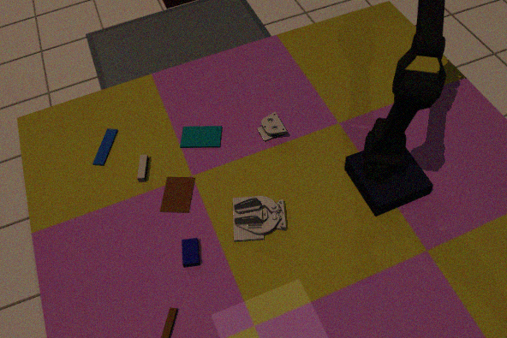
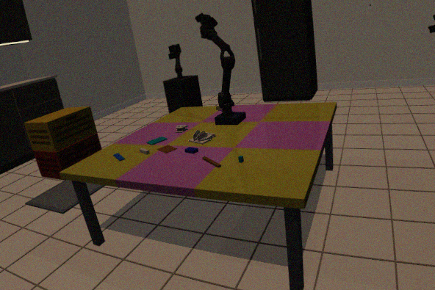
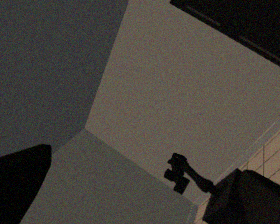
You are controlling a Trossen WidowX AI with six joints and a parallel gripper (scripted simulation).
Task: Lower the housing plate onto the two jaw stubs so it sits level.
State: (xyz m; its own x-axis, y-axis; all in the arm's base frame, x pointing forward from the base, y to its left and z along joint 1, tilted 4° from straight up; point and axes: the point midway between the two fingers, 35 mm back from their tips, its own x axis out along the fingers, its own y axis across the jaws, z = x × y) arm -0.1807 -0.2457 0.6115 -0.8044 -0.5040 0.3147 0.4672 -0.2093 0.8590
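The white, rounded housing plate lies on a small pale support, away from the jaw assembly. Several small holes show in its top. Two grey jaws lie side by side on a white base, their rear ends on a rounded white part. The stubs are too small to make out. My gripper is open and empty, raised high above the table and far from both the plate and the jaws. It is out of view in the top view.
A teal slab, brown slab, dark blue block, pale block, blue strip and brown stick lie on the checkered table. A small teal cylinder stands near its front. A second arm stands behind.
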